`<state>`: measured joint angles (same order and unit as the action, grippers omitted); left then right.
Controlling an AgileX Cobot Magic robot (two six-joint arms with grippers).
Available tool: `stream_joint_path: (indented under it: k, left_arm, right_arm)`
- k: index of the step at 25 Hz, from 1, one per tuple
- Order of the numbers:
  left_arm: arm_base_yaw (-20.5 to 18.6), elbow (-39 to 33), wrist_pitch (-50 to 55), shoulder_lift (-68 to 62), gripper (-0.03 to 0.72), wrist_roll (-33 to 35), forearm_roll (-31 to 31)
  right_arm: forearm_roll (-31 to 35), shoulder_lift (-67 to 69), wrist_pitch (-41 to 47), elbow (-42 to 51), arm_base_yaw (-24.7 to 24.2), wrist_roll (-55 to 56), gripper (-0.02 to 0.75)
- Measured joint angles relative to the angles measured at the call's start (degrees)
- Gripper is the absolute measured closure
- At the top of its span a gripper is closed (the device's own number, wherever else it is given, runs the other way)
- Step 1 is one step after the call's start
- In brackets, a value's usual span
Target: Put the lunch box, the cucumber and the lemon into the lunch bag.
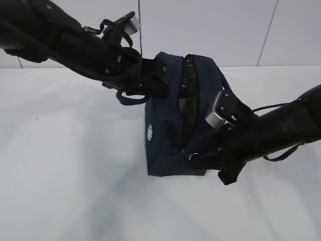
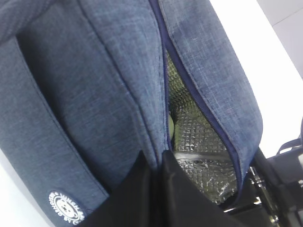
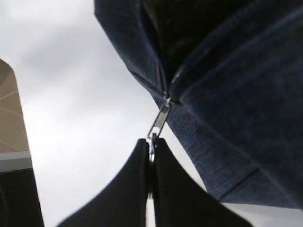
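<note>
Round white logo (image 2: 67, 206) (lettering unreadable)

Light is bright and even, with only soft shadows on the white tabletop (image 1: 75, 175). In both wrist views the pincer fingers look dark and blurred, and the fabric beyond them is sharper.

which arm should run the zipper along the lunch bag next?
Right. Its hand is shut on the zipper pull at the end of the open lunch bag. The left hand pinches the bag's fabric edge, so it looks better placed to brace.
</note>
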<state>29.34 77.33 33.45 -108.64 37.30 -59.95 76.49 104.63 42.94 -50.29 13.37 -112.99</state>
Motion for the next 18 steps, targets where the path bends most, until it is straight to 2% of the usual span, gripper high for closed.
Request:
stream_joint_path:
  k: [18]
  left_arm:
    - [0.0,0.0,0.0,0.0,0.691,0.0,0.0]
  right_arm:
    - [-1.2,-3.8,0.0,0.0,0.0,3.6,0.737]
